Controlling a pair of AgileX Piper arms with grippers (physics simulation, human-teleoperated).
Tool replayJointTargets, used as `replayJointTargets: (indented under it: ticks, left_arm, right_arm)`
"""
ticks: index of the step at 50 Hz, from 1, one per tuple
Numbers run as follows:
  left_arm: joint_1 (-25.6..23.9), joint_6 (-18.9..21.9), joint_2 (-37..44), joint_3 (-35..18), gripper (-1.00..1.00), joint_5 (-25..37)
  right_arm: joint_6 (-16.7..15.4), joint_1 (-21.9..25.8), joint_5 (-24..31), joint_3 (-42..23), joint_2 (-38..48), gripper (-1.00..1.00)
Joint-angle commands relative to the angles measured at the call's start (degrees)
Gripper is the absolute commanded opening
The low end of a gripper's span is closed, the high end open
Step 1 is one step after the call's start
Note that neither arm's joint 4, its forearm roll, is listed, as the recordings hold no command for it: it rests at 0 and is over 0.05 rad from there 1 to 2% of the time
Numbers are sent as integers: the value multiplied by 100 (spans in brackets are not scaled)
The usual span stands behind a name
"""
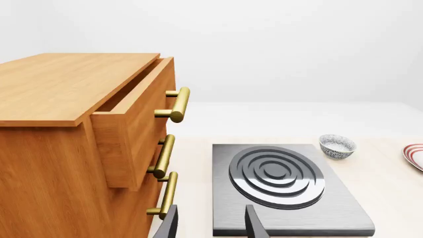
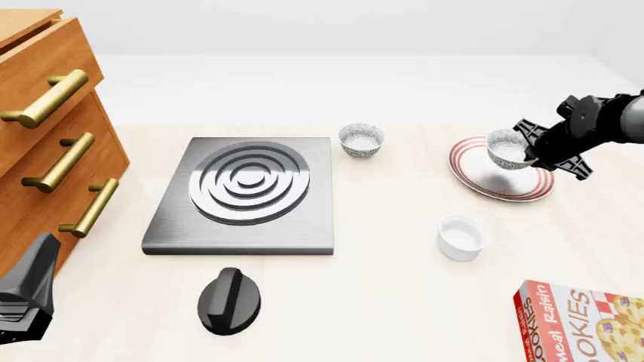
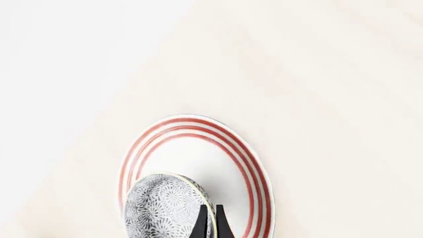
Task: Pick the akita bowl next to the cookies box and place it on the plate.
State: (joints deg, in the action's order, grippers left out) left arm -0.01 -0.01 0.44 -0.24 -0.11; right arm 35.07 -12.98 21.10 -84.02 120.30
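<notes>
The right gripper (image 2: 525,148) reaches in from the right side of the front view, its fingers pinched together on the rim of the akita bowl (image 2: 508,149). The bowl hangs over the plate (image 2: 473,177), and whether its base touches the plate cannot be told. In the right wrist view the two dark fingertips (image 3: 201,225) stand almost touching, with only the thin wall of the bowl (image 3: 162,206) between them, and the red-ringed plate (image 3: 248,171) lies directly below, on the pale table (image 3: 330,74).

The left gripper (image 1: 211,225) sits low at the near left of the table, well away from the work (only its dark body shows at the corner of the front view). Its wrist view shows two dark fingers (image 1: 256,225) set clearly apart with nothing between them, pointing over the stove plate (image 1: 330,208) with its concentric burner rings.

The twin speckled bowl (image 2: 361,139) stands on the table just beyond the far right corner of the stove plate (image 2: 171,226). A plain white cup (image 2: 462,237) stands nearer the camera than the plate. The cookies box (image 2: 578,320) lies at the near right corner, partly cut off by the frame. A black knob (image 2: 231,300) lies just in front of the stove plate. A wooden cabinet (image 2: 41,98) with brass handles fills the left edge, and in the left wrist view its top drawer (image 1: 135,119) stands pulled partly out.
</notes>
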Motion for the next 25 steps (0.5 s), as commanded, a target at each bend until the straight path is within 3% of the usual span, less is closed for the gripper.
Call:
replayJointTargets:
  ticks: [1, 25]
  left_arm:
    - [1, -1, 0, 0, 100, 0]
    - [0, 0, 0, 0, 100, 0]
  right_arm:
    - [-82, -48, 7, -198, 134, -100]
    - [-42, -15, -134, -138, 295, -100]
